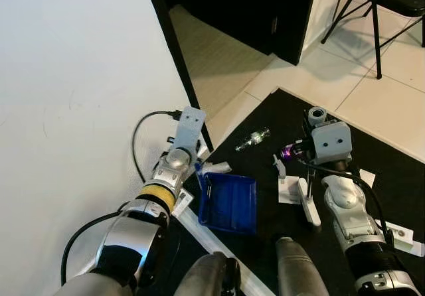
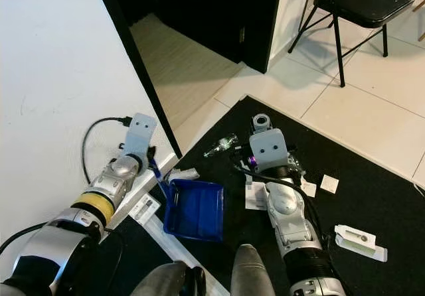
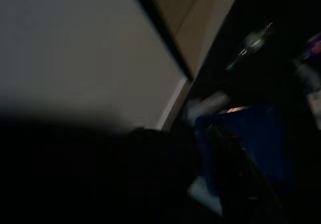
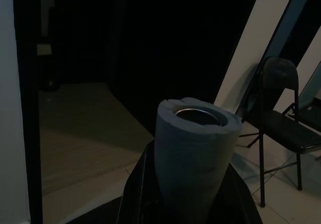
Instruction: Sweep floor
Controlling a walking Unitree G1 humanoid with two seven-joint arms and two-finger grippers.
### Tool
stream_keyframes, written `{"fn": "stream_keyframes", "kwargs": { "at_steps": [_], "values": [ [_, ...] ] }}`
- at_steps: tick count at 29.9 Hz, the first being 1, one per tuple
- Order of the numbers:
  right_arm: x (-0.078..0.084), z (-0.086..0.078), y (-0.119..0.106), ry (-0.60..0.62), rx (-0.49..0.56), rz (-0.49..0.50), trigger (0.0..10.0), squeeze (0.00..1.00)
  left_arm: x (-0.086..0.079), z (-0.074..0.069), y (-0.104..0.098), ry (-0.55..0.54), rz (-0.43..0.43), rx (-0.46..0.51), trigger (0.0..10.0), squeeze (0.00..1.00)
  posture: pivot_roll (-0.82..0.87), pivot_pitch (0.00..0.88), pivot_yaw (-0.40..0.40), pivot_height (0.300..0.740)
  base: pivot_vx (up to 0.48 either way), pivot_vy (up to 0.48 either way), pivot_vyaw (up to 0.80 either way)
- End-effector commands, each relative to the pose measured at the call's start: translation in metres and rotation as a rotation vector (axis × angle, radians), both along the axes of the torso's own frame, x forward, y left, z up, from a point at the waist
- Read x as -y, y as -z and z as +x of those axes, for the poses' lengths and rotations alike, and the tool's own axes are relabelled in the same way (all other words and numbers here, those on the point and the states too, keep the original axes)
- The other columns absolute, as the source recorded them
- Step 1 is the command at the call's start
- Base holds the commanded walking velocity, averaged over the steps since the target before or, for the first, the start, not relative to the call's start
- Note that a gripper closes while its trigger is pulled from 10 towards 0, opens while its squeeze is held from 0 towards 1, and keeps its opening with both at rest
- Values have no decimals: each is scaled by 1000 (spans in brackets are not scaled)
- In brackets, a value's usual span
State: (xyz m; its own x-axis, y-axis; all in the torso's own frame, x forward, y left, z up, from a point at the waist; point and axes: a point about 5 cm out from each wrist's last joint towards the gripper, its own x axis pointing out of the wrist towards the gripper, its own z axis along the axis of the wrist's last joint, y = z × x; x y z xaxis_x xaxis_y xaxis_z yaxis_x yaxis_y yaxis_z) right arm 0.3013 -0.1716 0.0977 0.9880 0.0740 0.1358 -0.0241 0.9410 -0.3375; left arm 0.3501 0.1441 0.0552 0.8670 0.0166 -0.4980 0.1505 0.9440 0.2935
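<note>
At the lower centre of the left eye view we see the blue dustpan (image 1: 229, 202) on the black mat (image 1: 392, 176), the left gripper (image 1: 202, 176) clamped on its handle. A small bottle (image 1: 253, 139) lies beyond the pan and paper scraps (image 1: 290, 193) lie just right of it. In the right wrist view, our right gripper (image 4: 193, 194) pinches a grey broom handle (image 4: 193, 148), a chair (image 4: 283, 118) behind.

No legible text, brand, number or sign. White paper slips (image 2: 255, 194) and a white tag (image 2: 358, 238) on the black mat (image 2: 372, 190) carry dark print marks, too small to read. Bottle (image 1: 254, 139) label unreadable.
</note>
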Motion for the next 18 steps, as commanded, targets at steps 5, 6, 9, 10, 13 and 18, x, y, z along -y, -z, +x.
{"fn": "stream_keyframes", "kwargs": {
  "at_steps": [5,6,9,10,13,18],
  "values": [
    [-3,-1,1,-7,5,4,10000,0,-15,-6,9,-58,32,-61,10000,0,-119,166,122,740,0,0,0],
    [-3,-1,1,-8,5,5,10000,0,-17,-6,9,-71,24,-62,10000,0,-119,167,122,740,0,0,0],
    [-4,-1,1,-9,5,5,10000,0,-21,-4,6,-126,-23,-54,10000,0,-119,167,122,740,0,0,0],
    [-4,-1,1,-9,5,6,10000,0,-21,-3,5,-146,-45,-48,10000,0,-119,167,122,740,0,0,0],
    [-3,-1,1,-8,5,5,10000,0,-20,0,2,-207,-147,-45,10000,0,-119,168,121,740,0,0,0],
    [-3,-2,1,-8,4,5,10000,0,-20,3,-2,-284,-306,-53,8549,0,-119,169,120,740,0,0,0]
  ]
}}
